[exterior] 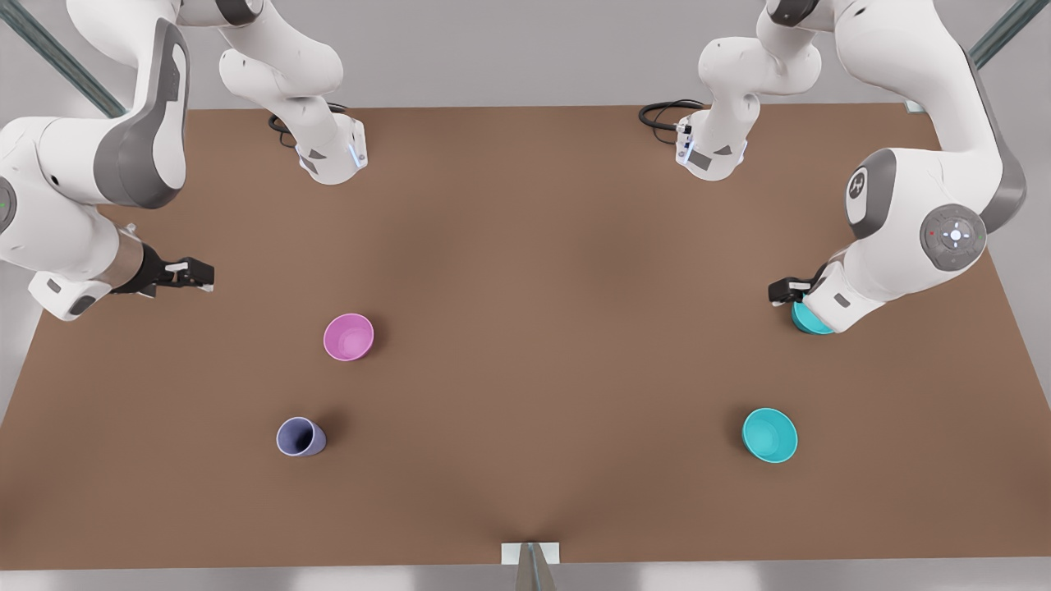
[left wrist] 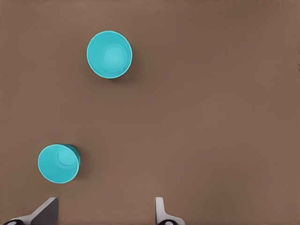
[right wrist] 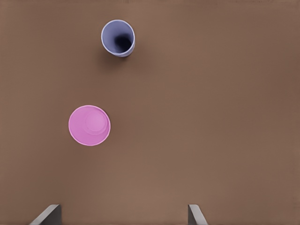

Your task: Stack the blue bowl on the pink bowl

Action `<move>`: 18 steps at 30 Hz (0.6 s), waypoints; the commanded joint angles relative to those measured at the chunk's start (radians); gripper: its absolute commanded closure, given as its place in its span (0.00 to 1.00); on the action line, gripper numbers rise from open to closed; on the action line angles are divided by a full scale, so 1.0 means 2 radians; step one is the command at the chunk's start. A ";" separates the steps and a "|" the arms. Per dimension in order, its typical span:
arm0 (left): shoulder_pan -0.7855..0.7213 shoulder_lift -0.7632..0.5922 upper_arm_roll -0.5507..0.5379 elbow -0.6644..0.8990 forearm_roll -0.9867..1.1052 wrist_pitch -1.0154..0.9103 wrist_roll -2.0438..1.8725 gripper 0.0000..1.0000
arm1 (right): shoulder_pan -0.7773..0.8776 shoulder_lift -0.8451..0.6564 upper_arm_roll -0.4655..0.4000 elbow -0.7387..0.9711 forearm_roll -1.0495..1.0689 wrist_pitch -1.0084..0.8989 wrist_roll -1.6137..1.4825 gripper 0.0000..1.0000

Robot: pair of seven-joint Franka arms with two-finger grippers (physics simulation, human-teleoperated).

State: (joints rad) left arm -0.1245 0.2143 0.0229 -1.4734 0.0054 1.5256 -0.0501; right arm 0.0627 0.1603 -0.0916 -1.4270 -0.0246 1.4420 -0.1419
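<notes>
You'll find no words or numbers to read anywhere; the sole sign is a round logo emblem on the arm's (exterior: 903,213) grey joint cap, just above the left gripper (exterior: 790,290).

Brown table (exterior: 525,246) carries pink bowl (exterior: 348,336), lavender cup (exterior: 300,437), two teal bowls (exterior: 769,435)

You see a brown table (exterior: 525,271) with a periwinkle-lavender cup (exterior: 300,437) standing upright toward the front view's left, near the front edge. At the back edge, black cables (exterior: 661,113) coil on the tabletop, and a small white bracket (exterior: 530,553) sits at the front edge's middle
</notes>
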 commanded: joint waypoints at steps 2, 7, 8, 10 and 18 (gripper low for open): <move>0.000 -0.001 0.000 0.000 0.000 0.002 -0.006 0.00 | -0.001 0.001 0.000 0.001 -0.002 0.004 -0.025 0.00; 0.001 0.000 0.000 0.000 0.000 0.003 -0.006 0.00 | 0.002 -0.002 0.002 -0.102 0.012 0.029 -0.021 0.00; 0.001 0.000 0.000 0.000 0.000 0.003 -0.006 0.00 | 0.002 -0.022 0.003 -0.177 0.012 0.100 0.007 0.00; 0.002 0.000 0.000 0.000 0.001 0.003 -0.006 0.00 | 0.002 -0.018 0.003 -0.269 0.024 0.236 0.032 0.00; 0.002 0.002 0.000 0.000 0.001 0.003 -0.005 0.00 | -0.001 0.102 0.002 -0.266 0.153 0.345 0.036 0.00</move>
State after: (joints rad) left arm -0.1212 0.2192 0.0230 -1.4731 0.0069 1.5310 -0.0567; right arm 0.0594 0.3592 -0.0883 -1.9574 0.2124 1.9621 -0.1202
